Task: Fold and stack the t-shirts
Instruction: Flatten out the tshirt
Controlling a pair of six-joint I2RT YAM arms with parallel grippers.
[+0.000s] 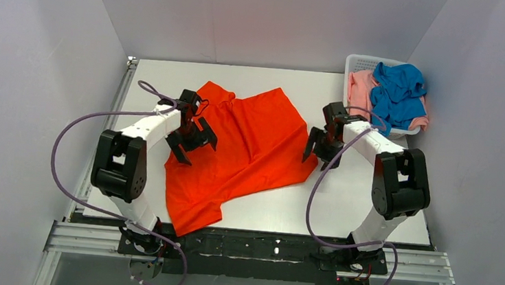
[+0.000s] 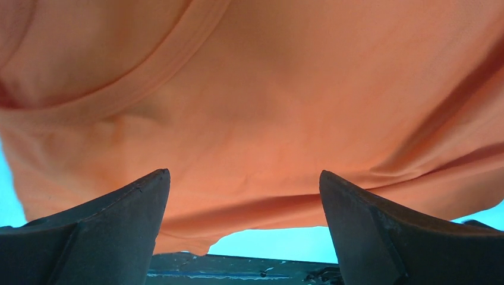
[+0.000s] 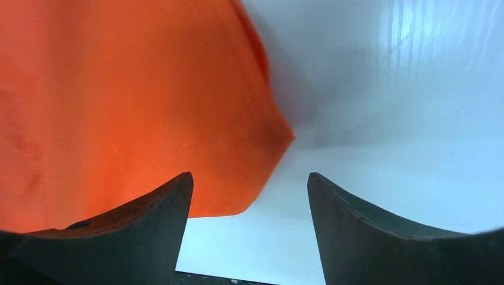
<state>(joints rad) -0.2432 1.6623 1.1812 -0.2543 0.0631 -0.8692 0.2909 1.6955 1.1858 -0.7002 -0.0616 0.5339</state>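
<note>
Leftmost, above the white surface (image 1: 264,209): left claw (image 1: 197,149), poised over the left part of the orange shirt (image 1: 250,142), just below the collar; spread wide, gripping nothing. Same claw (image 2: 243,178) from the left wrist: dark fingers (image 2: 107,225) far apart, orange cloth (image 2: 267,107) filling the view beyond them, a curved collar seam at upper left, the cloth's near edge visible between the fingers.

Centre: orange shirt lying open and mostly flat on the surface, slightly rumpled, collar toward the left, one end reaching toward the near edge beside the left arm's base.

Right of centre: right claw (image 1: 319,155), placed at the shirt's right edge; open, holding nothing. Same claw (image 3: 249,178) from the right wrist: fingers (image 3: 380,231) apart, one over the cloth's edge, the other over bare surface, a rounded corner of the shirt (image 3: 119,107) ending just ahead of the gap. Contact with the cloth: cannot tell.

Far right, at the back corner: white basket (image 1: 364,58), holding a pink shirt (image 1: 359,90) on its left side and a blue shirt (image 1: 399,90) heaped on top and to the right, both crumpled, well apart from the orange one.
</note>
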